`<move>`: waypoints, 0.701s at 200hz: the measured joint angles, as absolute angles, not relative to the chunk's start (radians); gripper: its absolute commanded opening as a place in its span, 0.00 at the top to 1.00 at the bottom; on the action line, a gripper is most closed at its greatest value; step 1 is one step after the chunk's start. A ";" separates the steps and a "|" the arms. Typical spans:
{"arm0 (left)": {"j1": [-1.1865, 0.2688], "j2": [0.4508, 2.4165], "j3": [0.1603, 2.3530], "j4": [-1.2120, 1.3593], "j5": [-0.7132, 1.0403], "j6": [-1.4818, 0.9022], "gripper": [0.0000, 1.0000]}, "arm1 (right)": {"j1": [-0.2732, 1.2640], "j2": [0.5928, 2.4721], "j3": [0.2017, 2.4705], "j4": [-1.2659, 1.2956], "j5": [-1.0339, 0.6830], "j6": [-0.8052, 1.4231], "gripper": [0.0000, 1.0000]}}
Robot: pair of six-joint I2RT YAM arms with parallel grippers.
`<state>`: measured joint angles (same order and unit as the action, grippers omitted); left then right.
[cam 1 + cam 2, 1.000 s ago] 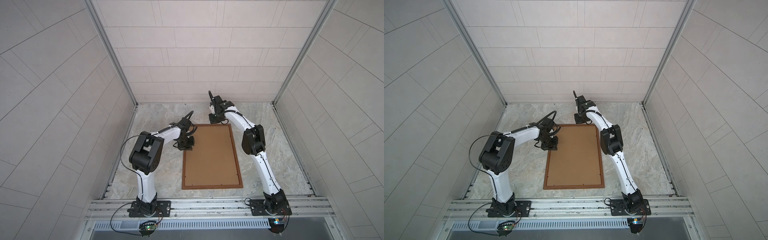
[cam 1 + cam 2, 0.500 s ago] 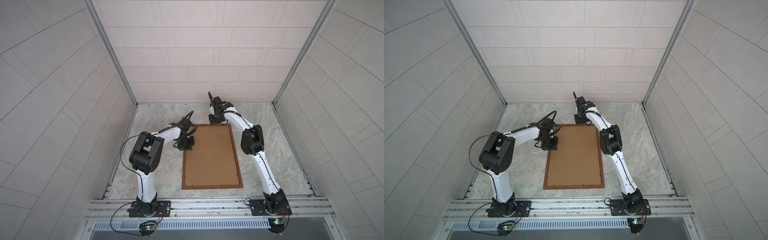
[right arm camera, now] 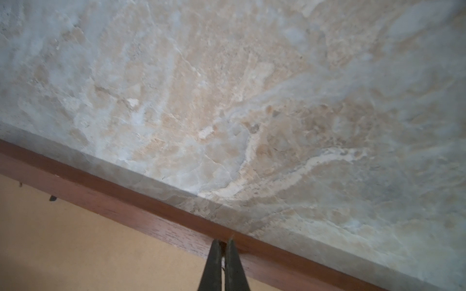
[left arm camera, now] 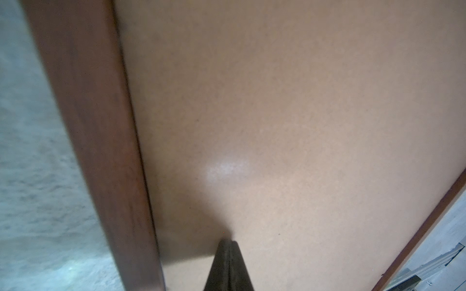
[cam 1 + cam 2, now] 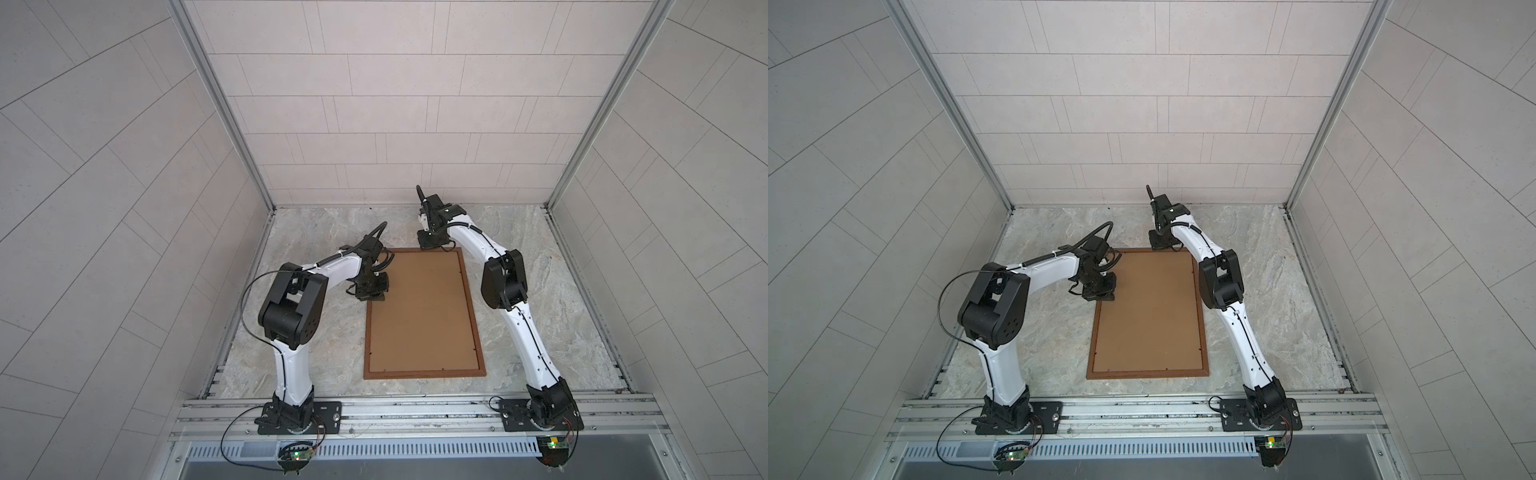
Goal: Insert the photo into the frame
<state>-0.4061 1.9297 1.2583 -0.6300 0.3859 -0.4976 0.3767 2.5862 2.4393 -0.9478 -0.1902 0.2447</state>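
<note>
The frame (image 5: 424,372) (image 5: 1148,372) lies flat on the marble floor, back side up, with a plain brown backing board (image 5: 422,311) (image 5: 1150,316) filling it. The photo is hidden. My left gripper (image 5: 376,296) (image 5: 1104,296) is shut, its tips (image 4: 229,243) down on the backing board (image 4: 290,113) just inside the frame's left moulding (image 4: 95,141). My right gripper (image 5: 430,245) (image 5: 1160,245) is shut too, its tips (image 3: 223,241) on the frame's far moulding (image 3: 126,199), beside the board (image 3: 75,239).
Small dark tabs (image 3: 52,198) stick out from the frame's inner edge over the board. Tiled walls close in on three sides. An aluminium rail (image 5: 415,409) with both arm bases runs along the front.
</note>
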 measured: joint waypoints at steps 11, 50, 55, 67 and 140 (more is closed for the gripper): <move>-0.406 1.930 1.258 -0.630 0.386 -0.498 1.00 | 0.377 2.586 2.436 -0.946 -0.191 0.247 1.00; -0.406 1.929 1.258 -0.630 0.386 -0.498 1.00 | 0.377 2.584 2.432 -0.944 -0.191 0.247 1.00; -0.406 1.930 1.258 -0.630 0.386 -0.498 1.00 | 0.377 2.584 2.431 -0.944 -0.191 0.247 1.00; -0.406 1.929 1.258 -0.630 0.386 -0.498 1.00 | 0.377 2.583 2.430 -0.943 -0.191 0.247 1.00; -0.406 1.929 1.258 -0.630 0.386 -0.498 1.00 | 0.377 2.579 2.425 -0.954 -0.191 0.247 1.00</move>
